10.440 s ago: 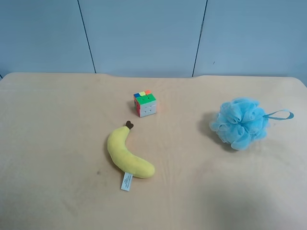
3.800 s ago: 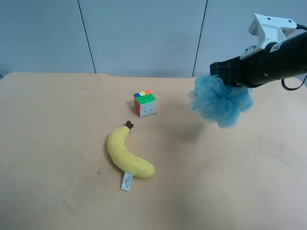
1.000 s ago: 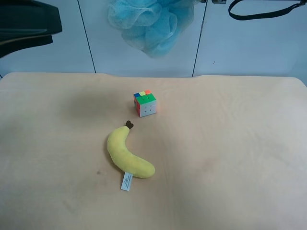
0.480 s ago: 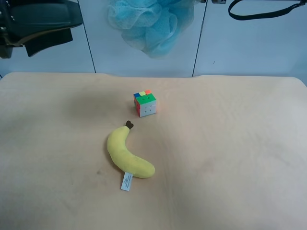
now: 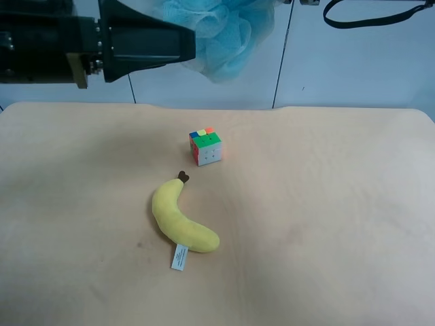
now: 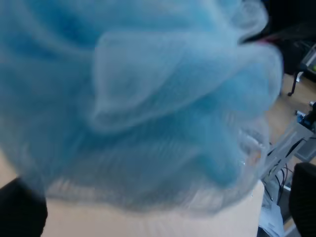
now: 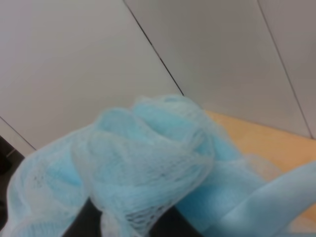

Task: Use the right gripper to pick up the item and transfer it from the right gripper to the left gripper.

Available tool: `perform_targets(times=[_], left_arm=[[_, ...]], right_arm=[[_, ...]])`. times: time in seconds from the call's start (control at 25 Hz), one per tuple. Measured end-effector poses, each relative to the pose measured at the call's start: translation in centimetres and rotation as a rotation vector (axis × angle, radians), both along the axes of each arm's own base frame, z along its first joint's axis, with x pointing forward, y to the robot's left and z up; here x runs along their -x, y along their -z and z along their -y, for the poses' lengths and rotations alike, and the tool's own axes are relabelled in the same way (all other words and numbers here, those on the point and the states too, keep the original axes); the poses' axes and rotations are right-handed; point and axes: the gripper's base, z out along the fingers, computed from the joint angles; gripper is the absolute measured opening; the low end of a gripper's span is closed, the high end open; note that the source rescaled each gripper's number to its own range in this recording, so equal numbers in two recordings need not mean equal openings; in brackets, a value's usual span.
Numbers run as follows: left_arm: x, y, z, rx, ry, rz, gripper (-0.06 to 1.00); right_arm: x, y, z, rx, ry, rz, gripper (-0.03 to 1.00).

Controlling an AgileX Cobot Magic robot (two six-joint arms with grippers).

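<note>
Now the wide-open left tool (image 5: 185, 42) is closing in on the fluffy light-blue mesh bath pouf (image 5: 230, 32) the right tool (image 7: 129, 224) is clenching aloft, readying the handover.

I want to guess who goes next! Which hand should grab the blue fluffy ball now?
Probably the left hand: wide open, right up against the pouf, which fills its camera. The right hand is shut on it.

Robotics lab or test bay, probably: bare pale table (image 5: 326, 272) backed by blue-grey partition panels (image 5: 353, 61), stray props on it (plush banana (image 5: 180, 221), puzzle cube (image 5: 206, 146)), blurred metal framing (image 6: 290, 144) nearby.
</note>
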Motion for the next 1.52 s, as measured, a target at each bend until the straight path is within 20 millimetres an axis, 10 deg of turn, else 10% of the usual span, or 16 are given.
perform_targets(times=[0.88,1.52], left_arm=[[-2.0,-1.5,3.6,-0.048,-0.038,0.050,0.95],[-2.4,-1.4,3.3,-0.071,-0.085,0.053,0.04]], right_arm=[[0.0,-0.1,0.0,-0.011,0.001,-0.002,0.00],[0.0,-0.2,0.0,-0.015,0.002,-0.003,0.00]])
